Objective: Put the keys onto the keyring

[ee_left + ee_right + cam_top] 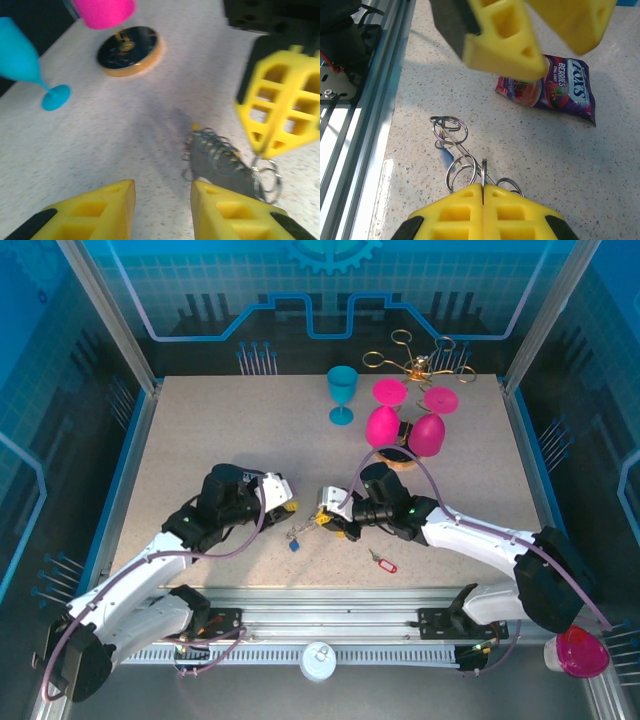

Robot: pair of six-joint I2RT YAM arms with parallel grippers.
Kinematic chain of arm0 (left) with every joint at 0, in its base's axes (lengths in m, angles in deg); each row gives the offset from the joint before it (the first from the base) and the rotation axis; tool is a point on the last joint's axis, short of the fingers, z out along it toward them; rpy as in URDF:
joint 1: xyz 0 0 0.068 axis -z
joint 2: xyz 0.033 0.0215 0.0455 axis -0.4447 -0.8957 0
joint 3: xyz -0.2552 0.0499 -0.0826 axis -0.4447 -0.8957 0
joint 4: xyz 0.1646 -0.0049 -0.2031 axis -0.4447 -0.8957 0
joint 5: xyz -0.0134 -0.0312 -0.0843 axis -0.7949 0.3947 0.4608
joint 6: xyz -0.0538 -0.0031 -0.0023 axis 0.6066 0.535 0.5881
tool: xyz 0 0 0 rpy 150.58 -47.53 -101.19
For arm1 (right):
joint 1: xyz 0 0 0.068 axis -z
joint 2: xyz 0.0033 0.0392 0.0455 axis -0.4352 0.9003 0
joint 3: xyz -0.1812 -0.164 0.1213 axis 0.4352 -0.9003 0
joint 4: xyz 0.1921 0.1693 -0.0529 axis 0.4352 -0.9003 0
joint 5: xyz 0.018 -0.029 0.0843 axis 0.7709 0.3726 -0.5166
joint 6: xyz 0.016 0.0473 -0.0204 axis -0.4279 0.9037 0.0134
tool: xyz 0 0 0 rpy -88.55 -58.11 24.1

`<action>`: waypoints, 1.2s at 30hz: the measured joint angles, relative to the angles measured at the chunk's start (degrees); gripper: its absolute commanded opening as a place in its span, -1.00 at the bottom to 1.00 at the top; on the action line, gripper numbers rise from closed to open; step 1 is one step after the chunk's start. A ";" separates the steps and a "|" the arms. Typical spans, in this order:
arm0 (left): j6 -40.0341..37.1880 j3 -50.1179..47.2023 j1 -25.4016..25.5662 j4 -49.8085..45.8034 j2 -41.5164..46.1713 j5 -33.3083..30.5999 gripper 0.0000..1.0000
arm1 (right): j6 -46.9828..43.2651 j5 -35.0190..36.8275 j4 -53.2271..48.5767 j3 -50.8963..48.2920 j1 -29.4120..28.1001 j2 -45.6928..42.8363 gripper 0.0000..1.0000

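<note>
**Right clamps the keyring, left hangs spread just short of it**

Right up at the lens, the right gripper (482, 192) has its yellow pads pressed flat together, and one thin silver ring stands pinched on edge in the seam. From that pinch the keyring (461, 162), here a flat metal strip with split rings along it, trails ahead and a little to the gripper's left. It is held clear of the table (200, 440), and its far end is in the air too. That is the long axis: out from the right fingertips, slanting towards the rail side.

Over to the left gripper (162, 205). Its fingers are spread with bare table between them, holding nothing. For this gripper the keyring lies just ahead and off to its right, slantwise across its reach, with the right gripper's yellow finger close beyond it.

From above, the blue key (295, 545) sits just past the keyring's free end, between the two grippers. It already hangs on a ring. The red key (383, 563) lies loose on the table, well apart, back beside the right forearm.

My read: the right arm is the anchor, so the fetching falls to the left. The blue key is already on, while the red one lies on the right arm's side.
</note>
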 measured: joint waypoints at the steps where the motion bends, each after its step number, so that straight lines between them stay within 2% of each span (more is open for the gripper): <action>1: -1.25 0.76 0.00 -1.46 -0.68 2.12 -0.34 | -0.55 -0.55 -0.39 0.00 0.11 -0.02 -1.00; 8: -5.75 4.15 0.00 -5.92 -6.14 13.40 -0.42 | -2.16 -3.37 -2.19 0.00 0.13 -0.02 -1.00; 14: -7.80 4.15 0.00 -8.26 -7.54 17.86 -0.42 | -1.92 -3.39 -2.08 0.00 0.13 -0.02 -1.00; 19: -8.83 4.13 0.00 -8.22 -7.54 18.71 -0.52 | -1.84 -3.39 -2.01 0.00 0.13 -0.02 -1.00; 26: -10.36 4.13 0.00 -8.76 -9.05 18.71 -0.44 | -1.25 -3.39 -1.51 0.00 0.13 -0.02 -1.00; 36: -10.45 4.17 0.00 -8.41 -12.35 17.79 -0.48 | -0.76 -3.41 -1.07 0.00 0.13 -0.02 -1.00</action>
